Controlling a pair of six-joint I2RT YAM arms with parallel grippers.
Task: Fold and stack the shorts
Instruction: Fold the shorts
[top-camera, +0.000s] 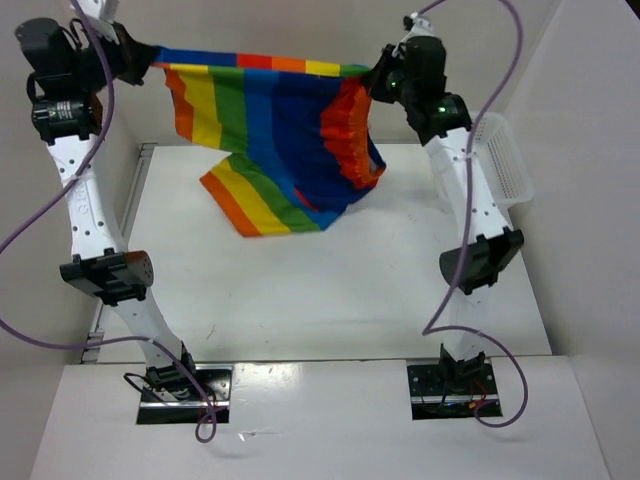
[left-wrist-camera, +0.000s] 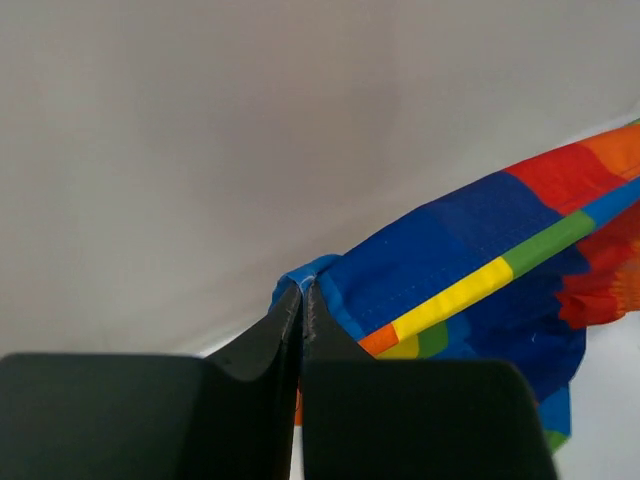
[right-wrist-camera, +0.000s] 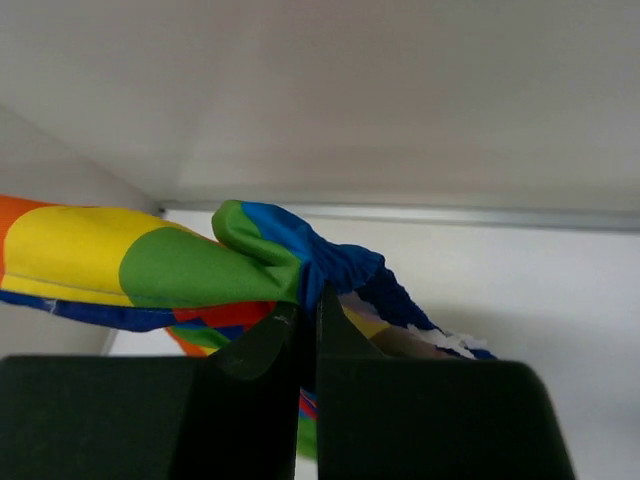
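Note:
The rainbow-striped shorts (top-camera: 275, 140) hang in the air above the back of the table, stretched between my two grippers. My left gripper (top-camera: 150, 60) is shut on a blue corner of the shorts (left-wrist-camera: 470, 270) at the upper left; its jaws pinch the fabric edge (left-wrist-camera: 302, 285). At the upper right my right gripper (top-camera: 378, 75) is shut on the gathered waistband, where green and blue cloth (right-wrist-camera: 260, 265) bunches at the jaw tips (right-wrist-camera: 310, 295). One leg droops toward the table, its lower hem (top-camera: 245, 205) hanging lowest.
A white mesh basket (top-camera: 505, 165) stands at the table's right edge, behind the right arm. The white tabletop (top-camera: 300, 290) lies below the hanging cloth, with walls close on the left and at the back.

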